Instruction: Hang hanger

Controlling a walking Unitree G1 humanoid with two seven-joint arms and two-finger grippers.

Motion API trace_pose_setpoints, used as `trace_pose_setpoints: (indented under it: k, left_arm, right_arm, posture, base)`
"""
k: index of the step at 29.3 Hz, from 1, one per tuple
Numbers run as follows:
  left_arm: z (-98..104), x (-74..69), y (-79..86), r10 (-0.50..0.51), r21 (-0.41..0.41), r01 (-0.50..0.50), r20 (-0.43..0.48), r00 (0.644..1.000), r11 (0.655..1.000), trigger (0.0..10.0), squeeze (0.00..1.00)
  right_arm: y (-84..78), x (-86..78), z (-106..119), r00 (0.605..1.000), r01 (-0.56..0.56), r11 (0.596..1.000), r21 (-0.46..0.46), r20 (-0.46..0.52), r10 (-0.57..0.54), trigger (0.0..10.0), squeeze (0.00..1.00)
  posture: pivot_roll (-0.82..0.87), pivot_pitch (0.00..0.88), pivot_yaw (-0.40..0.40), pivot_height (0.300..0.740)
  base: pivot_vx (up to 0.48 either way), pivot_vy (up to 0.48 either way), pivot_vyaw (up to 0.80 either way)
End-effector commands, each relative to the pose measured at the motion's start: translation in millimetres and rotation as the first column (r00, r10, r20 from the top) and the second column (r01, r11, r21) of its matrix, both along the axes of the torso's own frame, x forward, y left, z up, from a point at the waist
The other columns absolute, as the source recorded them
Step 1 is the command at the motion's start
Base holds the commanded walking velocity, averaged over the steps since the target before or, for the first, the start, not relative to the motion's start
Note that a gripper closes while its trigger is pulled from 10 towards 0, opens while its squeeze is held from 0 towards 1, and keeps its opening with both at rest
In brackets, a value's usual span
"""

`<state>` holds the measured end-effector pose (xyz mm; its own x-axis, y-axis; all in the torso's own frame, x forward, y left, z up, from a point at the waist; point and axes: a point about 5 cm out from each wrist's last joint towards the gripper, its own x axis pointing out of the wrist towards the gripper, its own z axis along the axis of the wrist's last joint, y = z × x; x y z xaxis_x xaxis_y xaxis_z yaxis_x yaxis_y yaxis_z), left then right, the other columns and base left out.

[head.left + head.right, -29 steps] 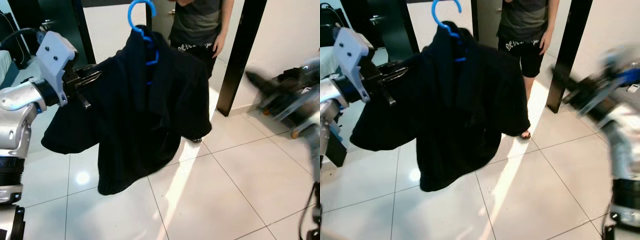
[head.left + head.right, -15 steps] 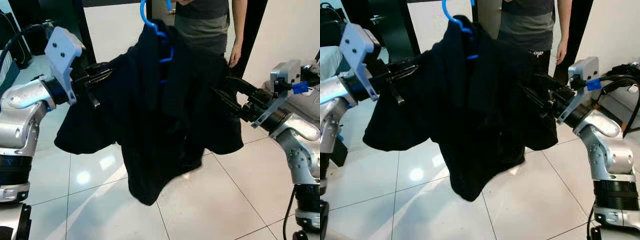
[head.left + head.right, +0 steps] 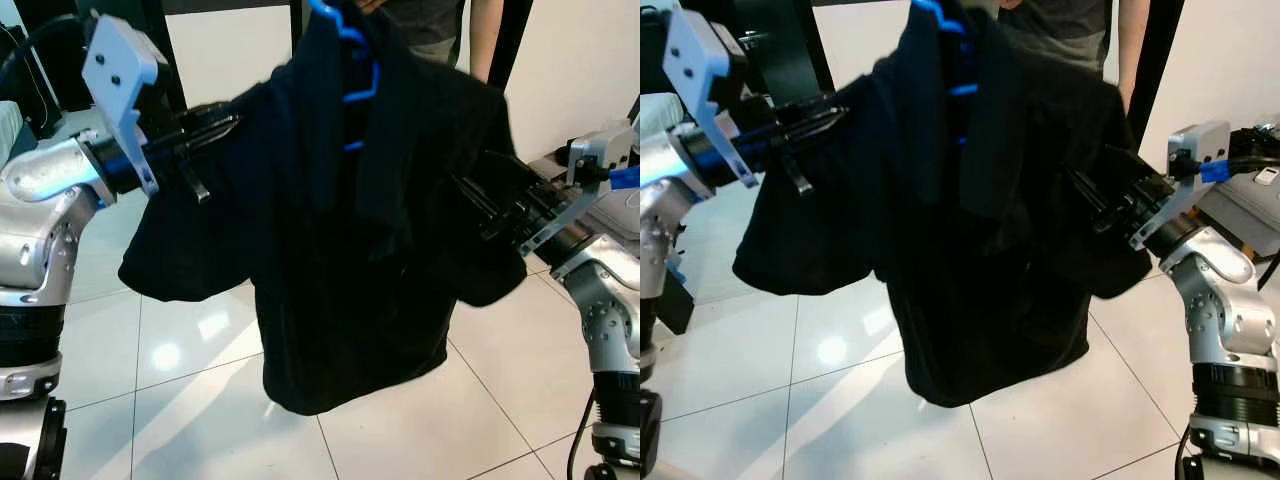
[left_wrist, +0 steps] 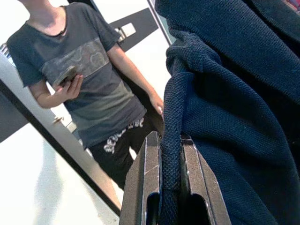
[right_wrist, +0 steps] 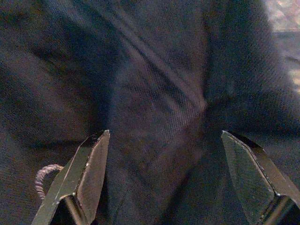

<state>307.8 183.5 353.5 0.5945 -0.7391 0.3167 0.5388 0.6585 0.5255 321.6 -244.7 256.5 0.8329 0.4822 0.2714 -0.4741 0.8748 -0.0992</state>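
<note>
A dark navy shirt (image 3: 340,250) hangs on a blue hanger (image 3: 352,60) held up in front of me. My left gripper (image 3: 215,125) is shut on a fold of the shirt's left shoulder; the left wrist view shows the fabric (image 4: 171,154) pinched between its fingers (image 4: 150,173). My right gripper (image 3: 485,200) presses against the shirt's right side with its fingers (image 5: 89,168) wide open and the cloth (image 5: 159,108) spread between them. The hanger's hook top is cut off by the frame edge.
A person (image 4: 89,84) in a grey T-shirt and black shorts stands close behind the shirt, by a dark door frame (image 3: 1145,60). White glossy floor tiles (image 3: 450,420) lie below. A dark cabinet (image 3: 780,60) stands at the back left.
The shirt and hanger have risen and moved to the right. My right gripper has pushed further into the shirt's right side. The left gripper still holds the shoulder.
</note>
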Motion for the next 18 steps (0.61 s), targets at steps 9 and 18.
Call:
trace_pose_setpoints:
  k: [9,18]
  left_arm:
    - [18,-9.3,-0.4,-0.016,-0.026,0.017,0.056,0.998,1.000,10.0,0.00]
    - [17,-10.5,-0.8,-0.016,-0.021,0.017,0.049,0.999,1.000,10.0,0.00]
  right_arm:
    - [4.5,5.6,-9,0.998,0.068,0.995,-0.067,-0.008,-0.068,10.0,0.00]
    - [6.8,5.6,0,0.998,0.044,0.998,-0.042,0.039,-0.043,0.0,0.00]
  posture:
    - [-0.02,0.000,0.013,0.740]
    - [-0.02,0.000,0.013,0.740]
  base:
    - [0.000,0.000,0.00]
    - [0.000,0.000,0.00]
